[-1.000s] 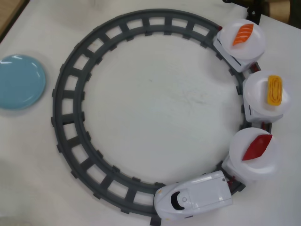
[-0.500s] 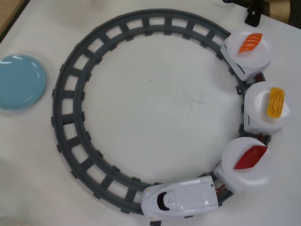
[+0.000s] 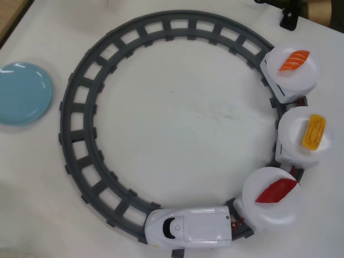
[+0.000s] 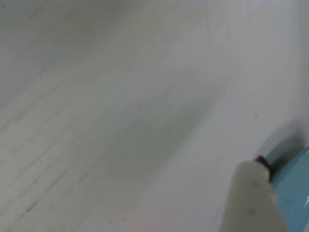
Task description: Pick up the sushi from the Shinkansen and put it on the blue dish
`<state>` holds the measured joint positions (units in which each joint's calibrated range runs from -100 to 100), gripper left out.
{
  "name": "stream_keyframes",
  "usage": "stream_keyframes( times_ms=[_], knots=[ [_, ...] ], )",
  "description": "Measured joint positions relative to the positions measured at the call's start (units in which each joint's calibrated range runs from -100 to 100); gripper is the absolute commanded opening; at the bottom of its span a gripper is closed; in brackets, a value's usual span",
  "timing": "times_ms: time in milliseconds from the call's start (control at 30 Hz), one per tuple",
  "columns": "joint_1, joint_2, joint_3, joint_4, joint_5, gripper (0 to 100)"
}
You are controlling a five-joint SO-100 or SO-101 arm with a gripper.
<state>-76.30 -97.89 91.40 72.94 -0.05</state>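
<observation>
In the overhead view the dark red sushi (image 3: pixel 275 191) lies on the round white plate of the first car behind the white Shinkansen (image 3: pixel 188 227), at the bottom right of the track. The blue dish (image 3: pixel 22 93) sits empty at the left edge of the table. The gripper does not show in the overhead view. In the wrist view, which is blurred, one pale finger (image 4: pixel 248 193) enters from the bottom right, next to an edge of the blue dish (image 4: pixel 297 193). The second finger is out of frame and nothing shows in the grip.
A grey circular track (image 3: pixel 80 107) fills most of the table. Two more white plates ride on it at the right, one with an orange white-striped piece (image 3: pixel 294 59), one with a yellow rectangular piece (image 3: pixel 313 132). A black arm part (image 3: pixel 290 16) stands at the top right.
</observation>
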Motion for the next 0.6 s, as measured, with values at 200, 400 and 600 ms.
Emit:
stream_keyframes(
  times_ms=[200, 400, 600],
  knots=[
    [-0.1, 0.0, 1.7, -2.2, 0.4, 15],
    [8.3, -0.3, 0.8, -2.8, 0.6, 15],
    [26.2, 0.3, -7.3, -2.8, 4.2, 14]
  ],
)
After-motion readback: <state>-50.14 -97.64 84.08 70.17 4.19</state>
